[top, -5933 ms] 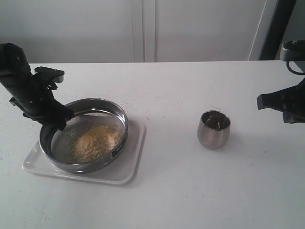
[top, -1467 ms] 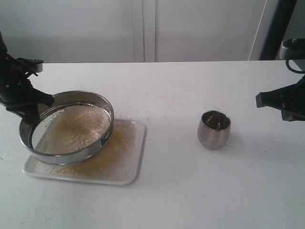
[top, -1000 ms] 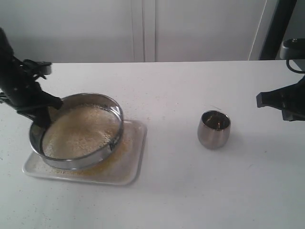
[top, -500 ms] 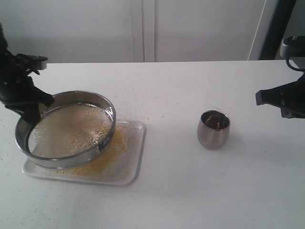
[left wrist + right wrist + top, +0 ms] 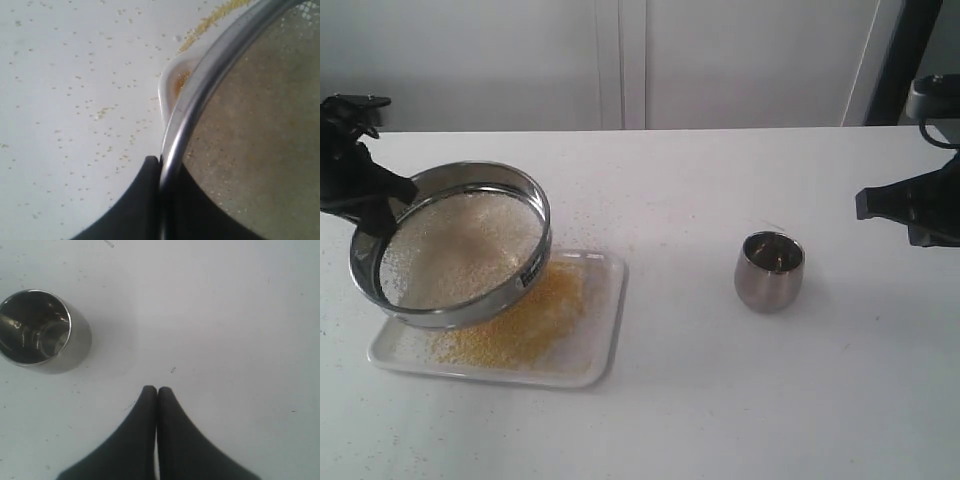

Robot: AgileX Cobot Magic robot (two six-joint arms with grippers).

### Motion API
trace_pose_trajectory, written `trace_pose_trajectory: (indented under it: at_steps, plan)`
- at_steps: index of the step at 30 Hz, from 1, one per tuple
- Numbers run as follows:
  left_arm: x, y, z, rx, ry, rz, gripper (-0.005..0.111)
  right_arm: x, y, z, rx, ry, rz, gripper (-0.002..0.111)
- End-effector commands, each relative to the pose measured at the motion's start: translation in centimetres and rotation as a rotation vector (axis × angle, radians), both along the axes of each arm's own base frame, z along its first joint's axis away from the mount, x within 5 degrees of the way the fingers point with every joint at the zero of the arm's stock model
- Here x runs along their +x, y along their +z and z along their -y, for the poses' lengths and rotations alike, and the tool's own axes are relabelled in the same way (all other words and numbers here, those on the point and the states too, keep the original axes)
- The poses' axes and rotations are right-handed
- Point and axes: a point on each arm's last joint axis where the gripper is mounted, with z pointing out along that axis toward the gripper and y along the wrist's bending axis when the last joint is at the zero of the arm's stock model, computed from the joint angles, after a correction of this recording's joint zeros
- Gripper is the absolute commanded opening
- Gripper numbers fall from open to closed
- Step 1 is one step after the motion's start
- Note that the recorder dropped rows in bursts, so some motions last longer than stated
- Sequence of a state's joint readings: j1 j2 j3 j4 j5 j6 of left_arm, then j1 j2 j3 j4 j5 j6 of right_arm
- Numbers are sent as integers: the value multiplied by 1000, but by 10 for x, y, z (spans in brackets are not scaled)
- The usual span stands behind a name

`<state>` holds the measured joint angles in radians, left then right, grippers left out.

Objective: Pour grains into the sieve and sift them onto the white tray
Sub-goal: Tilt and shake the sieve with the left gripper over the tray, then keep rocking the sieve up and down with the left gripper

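My left gripper (image 5: 382, 208) is shut on the rim of the sieve (image 5: 455, 245), holding it tilted in the air above the white tray (image 5: 605, 330). Pale beige grains (image 5: 450, 250) remain on the mesh. Fine golden-yellow grains (image 5: 525, 320) lie spread over the tray below. In the left wrist view the steel rim of the sieve (image 5: 200, 90) runs between my gripper's (image 5: 162, 165) dark fingers, with a corner of the tray (image 5: 167, 85) underneath. My right gripper (image 5: 157, 389) is shut on nothing above the bare table, at the exterior view's right edge (image 5: 870, 205).
A small rounded steel cup (image 5: 769, 270) stands upright right of the tray, also seen in the right wrist view (image 5: 40, 330), apparently without grains. Stray grains are scattered on the white table (image 5: 590, 215) around the tray.
The sieve swung back and forth over the tray, then rose higher and tilted. Yellow grains have fallen through onto the tray. The right arm stayed still.
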<state>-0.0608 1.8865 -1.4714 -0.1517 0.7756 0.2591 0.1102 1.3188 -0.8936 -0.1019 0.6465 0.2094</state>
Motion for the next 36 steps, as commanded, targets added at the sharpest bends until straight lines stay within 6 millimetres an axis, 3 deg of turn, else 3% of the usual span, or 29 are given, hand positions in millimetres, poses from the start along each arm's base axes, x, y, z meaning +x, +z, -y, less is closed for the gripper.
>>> trace_pose_trajectory:
  at_steps: [1, 4, 5, 7, 10, 11, 12, 15, 17, 21, 23, 28, 29, 34, 36]
  plan:
    - [-10, -10, 15, 42, -56, -111, 0, 2, 2, 1, -2, 1, 21, 0]
    - [-4, -3, -13, -71, 145, -92, 0, 2, 2, 1, -2, 2, 26, 0]
    - [-3, -3, -12, -129, 157, -87, 0, 2, 2, 1, -2, 2, 26, 0]
    - [-4, -4, 4, -201, 61, -78, 0, 2, 2, 1, -2, 2, 26, 0]
    - [-12, -11, 31, -145, -55, -94, 0, 2, 2, 1, -2, 2, 26, 0]
    - [-13, -12, 30, -115, -63, -102, 0, 2, 2, 1, -2, 2, 26, 0]
    - [-13, -12, 26, -93, -66, -106, 0, 2, 2, 1, -2, 2, 26, 0]
    - [-8, -7, -10, -61, 58, -111, 0, 2, 2, 1, -2, 2, 26, 0]
    - [-7, -6, -19, -93, 118, -117, 0, 2, 2, 1, -1, 2, 28, 0]
    - [-13, -11, 14, -106, -36, -116, 0, 2, 2, 1, -1, 2, 30, 0]
    - [-16, -11, 18, -80, -75, -132, 0, 2, 2, 1, -1, 2, 30, 0]
    - [-15, 0, -35, -30, 126, -122, 0, 2, 2, 1, -1, 2, 30, 0]
    - [-15, 2, -32, -60, 121, -117, 0, 2, 2, 1, -1, 2, 30, 0]
    - [-19, -4, 24, -96, -39, -111, 0, 2, 2, 1, -1, 2, 30, 0]
    - [-20, -4, 19, -65, -44, -114, 0, 2, 2, 1, -1, 2, 30, 0]
